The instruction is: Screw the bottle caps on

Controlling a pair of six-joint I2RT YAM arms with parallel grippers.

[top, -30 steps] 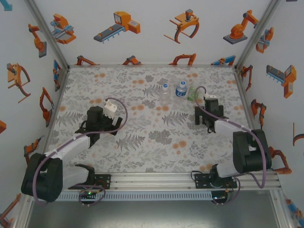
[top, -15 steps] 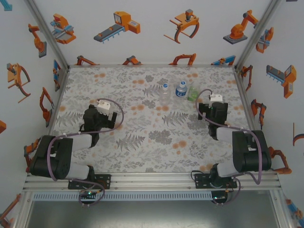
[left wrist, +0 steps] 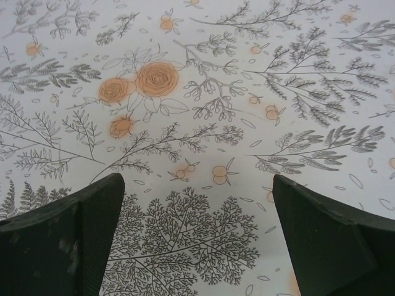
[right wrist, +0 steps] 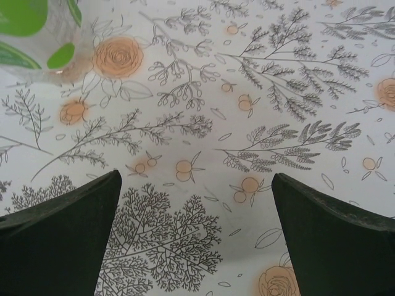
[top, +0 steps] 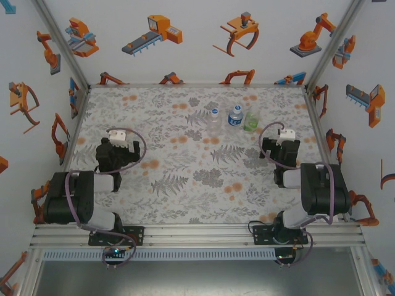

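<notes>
Three small bottles stand in a row at the back of the table: a plain clear bottle (top: 214, 120), a blue-label bottle (top: 234, 118) and a green-tinted bottle (top: 250, 121). A small blue cap (top: 214, 111) tops the clear one, and another cap (top: 236, 108) tops the blue-label one. The green bottle's top is too small to make out. My left gripper (top: 115, 152) sits far left, open over bare cloth (left wrist: 197, 185). My right gripper (top: 280, 150) is open (right wrist: 196, 185), near and right of the green bottle (right wrist: 37, 31), holding nothing.
The floral tablecloth (top: 197, 179) covers the whole table. White walls with orange robot pictures close in the back and both sides. An aluminium rail (top: 197, 233) runs along the near edge between the arm bases.
Both arms have shifted a little. The left gripper moved left and slightly farther back; the right gripper moved right and away from the green bottle.
</notes>
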